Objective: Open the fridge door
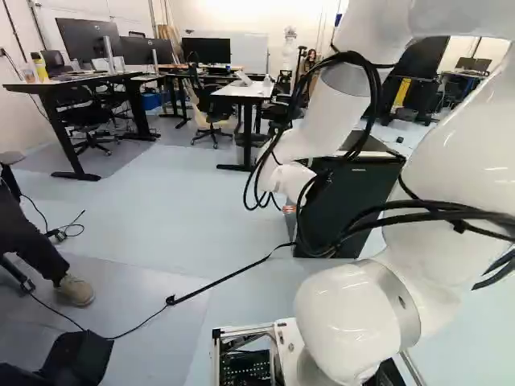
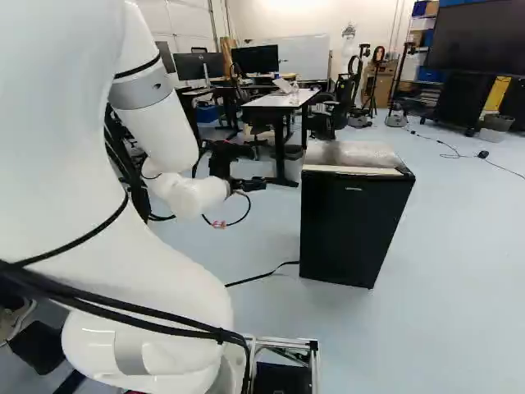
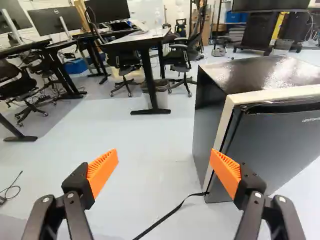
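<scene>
In the right base view my gripper point(image 2: 248, 185) reaches out from the wrist, left of the black fridge point(image 2: 351, 226). The wrist view shows the gripper point(image 3: 164, 172) open, its two orange pads wide apart with only floor between them. One finger stands in front of the near side edge of the fridge point(image 3: 272, 145); whether it touches cannot be told. The door point(image 3: 280, 150) is closed, and a dark recess point(image 3: 285, 107) runs along its top edge. In the left base view the arm partly hides the fridge point(image 1: 354, 201).
A black strap point(image 3: 167, 216) lies on the floor by the fridge's foot. Behind are a white-topped desk point(image 2: 281, 100), office chairs point(image 3: 182, 55) and a whiteboard point(image 2: 297, 60). A person's shoe point(image 1: 74, 291) shows at the left of the left base view.
</scene>
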